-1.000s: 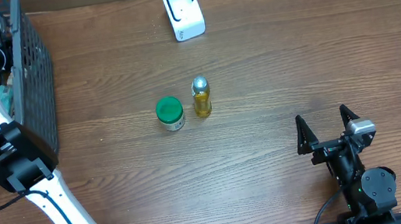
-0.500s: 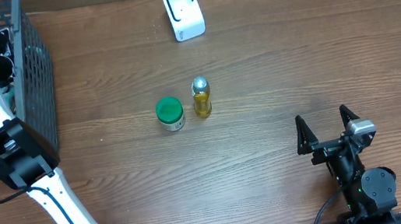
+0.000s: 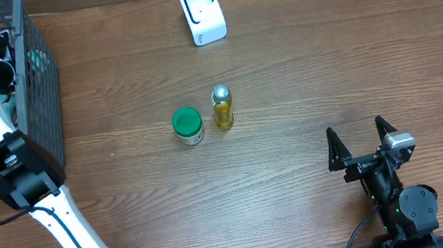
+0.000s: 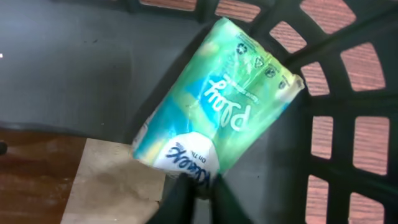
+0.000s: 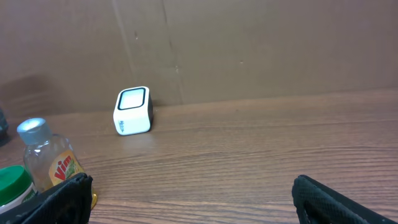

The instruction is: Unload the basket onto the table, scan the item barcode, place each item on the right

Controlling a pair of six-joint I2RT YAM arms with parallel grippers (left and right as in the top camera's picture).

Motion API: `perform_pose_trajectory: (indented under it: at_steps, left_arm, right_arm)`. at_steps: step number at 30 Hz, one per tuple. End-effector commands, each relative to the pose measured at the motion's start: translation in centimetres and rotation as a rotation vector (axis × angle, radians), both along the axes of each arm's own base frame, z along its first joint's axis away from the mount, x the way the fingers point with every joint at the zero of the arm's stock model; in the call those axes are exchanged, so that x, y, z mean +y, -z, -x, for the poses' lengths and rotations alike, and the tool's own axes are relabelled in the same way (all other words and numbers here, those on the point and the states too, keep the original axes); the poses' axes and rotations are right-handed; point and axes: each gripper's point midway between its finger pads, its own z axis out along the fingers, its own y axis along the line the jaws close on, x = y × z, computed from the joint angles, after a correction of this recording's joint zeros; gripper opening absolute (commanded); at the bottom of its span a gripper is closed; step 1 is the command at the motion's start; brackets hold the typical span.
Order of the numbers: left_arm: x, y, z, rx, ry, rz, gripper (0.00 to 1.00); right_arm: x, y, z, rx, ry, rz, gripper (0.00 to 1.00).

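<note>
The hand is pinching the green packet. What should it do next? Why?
Probably lift the green plastic packet out of the black mesh basket: the left gripper looks shut on its edge, and the white box-shaped scanner stands outside it.

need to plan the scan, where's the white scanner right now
In the overhead view the white scanner stands at the far edge of the table, midway across, beyond the yellow bottle and green-lidded jar, right of the black basket.

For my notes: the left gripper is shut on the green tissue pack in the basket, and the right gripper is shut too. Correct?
No: the right gripper is open, as the overhead view shows. The left gripper is shut on the green tissue pack in the basket.
</note>
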Motion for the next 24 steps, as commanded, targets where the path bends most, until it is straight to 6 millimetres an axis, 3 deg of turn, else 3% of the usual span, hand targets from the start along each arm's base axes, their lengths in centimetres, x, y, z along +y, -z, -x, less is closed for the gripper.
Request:
perform_pose_trajectory:
  at_steps: [1,3,9,14,20,24]
  left_arm:
    - [-0.6,5.4,0.9,0.09,-0.03,0.066,0.04]
    - [-0.3,4.3,0.8,0.075,-0.055,0.072,0.04]
    - [0.5,-2.3,1.4,0.016,-0.123,0.057,0.04]
    - [0.2,-6.8,3.3,0.016,-0.181,0.073,0.04]
    - [0.4,-7.2,7.2,0.163,-0.255,0.022,0.04]
    - [-0.3,-7.1,8.4,0.216,-0.286,0.056,0.04]
  right_arm:
    - [0.1,0.2,0.0,-0.003,-0.002,0.004,1.0]
    - [0.1,0.2,0.0,-0.003,-0.002,0.004,1.0]
    - [0.1,0.2,0.0,-0.003,-0.002,0.004,1.0]
    - [0.1,0.2,0.0,-0.003,-0.002,0.004,1.0]
    - [0.1,0.2,0.0,-0.003,-0.002,0.004,1.0]
    - [0.1,0.2,0.0,-0.003,-0.002,0.004,1.0]
